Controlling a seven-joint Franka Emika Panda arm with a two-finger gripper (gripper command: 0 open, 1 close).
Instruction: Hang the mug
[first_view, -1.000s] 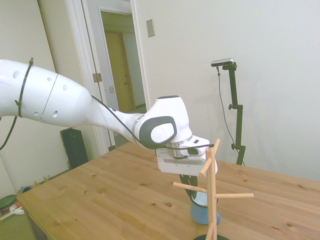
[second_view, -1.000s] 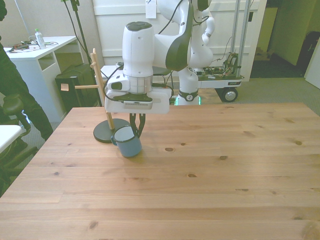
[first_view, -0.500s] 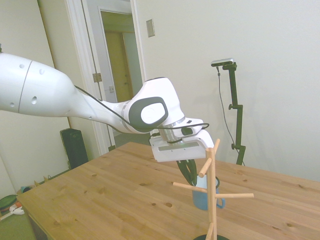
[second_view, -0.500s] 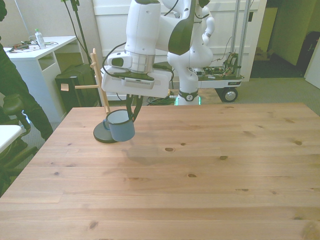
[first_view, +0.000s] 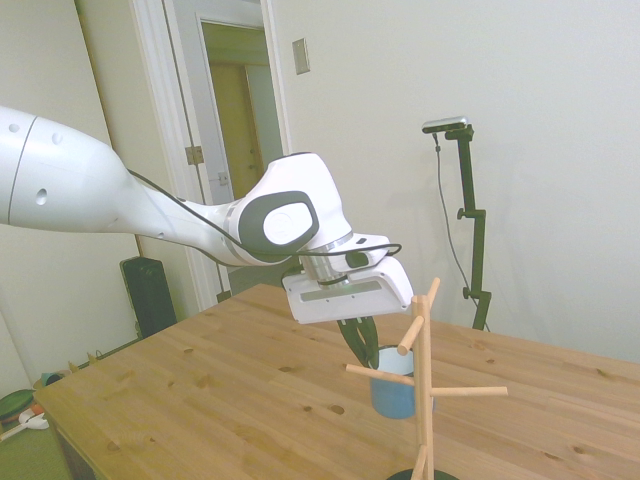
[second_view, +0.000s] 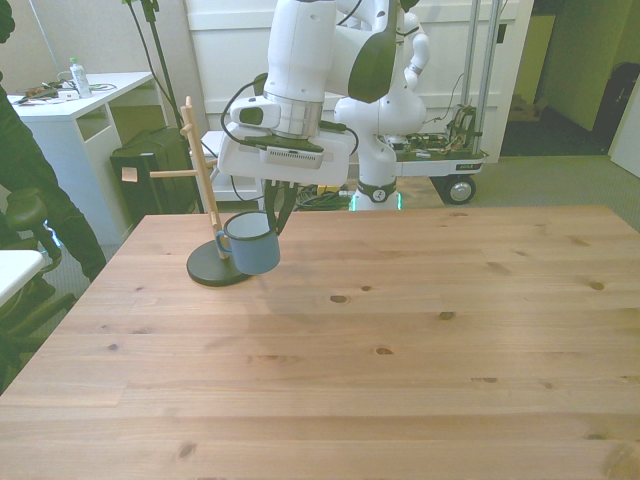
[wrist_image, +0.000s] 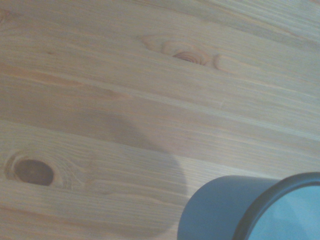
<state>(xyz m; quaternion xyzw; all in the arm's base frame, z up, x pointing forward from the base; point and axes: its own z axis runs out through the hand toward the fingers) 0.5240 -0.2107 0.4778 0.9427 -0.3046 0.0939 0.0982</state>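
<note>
The light-blue mug (second_view: 252, 245) hangs in the air above the table, roughly upright, its white inside showing. My gripper (second_view: 274, 226) is shut on its rim from above. The mug's handle faces the wooden mug rack (second_view: 203, 178), whose dark round base (second_view: 210, 269) sits near the table's far edge on the front view's left. In the side view the mug (first_view: 393, 389) is just behind the rack's post (first_view: 425, 395) and its lower pegs, with the gripper (first_view: 366, 358) gripping the rim. The wrist view catches the mug's wall and dark rim (wrist_image: 235, 210) over the table planks.
The wooden table (second_view: 400, 350) spreads wide toward the near side and the front view's right. A person's dark sleeve (second_view: 35, 190) and a white desk (second_view: 70, 105) lie beyond the table's edge on the front view's left.
The gripper has lifted the mug off the table and raised it, holding it close beside the rack's post. The arm's wrist has risen with it.
</note>
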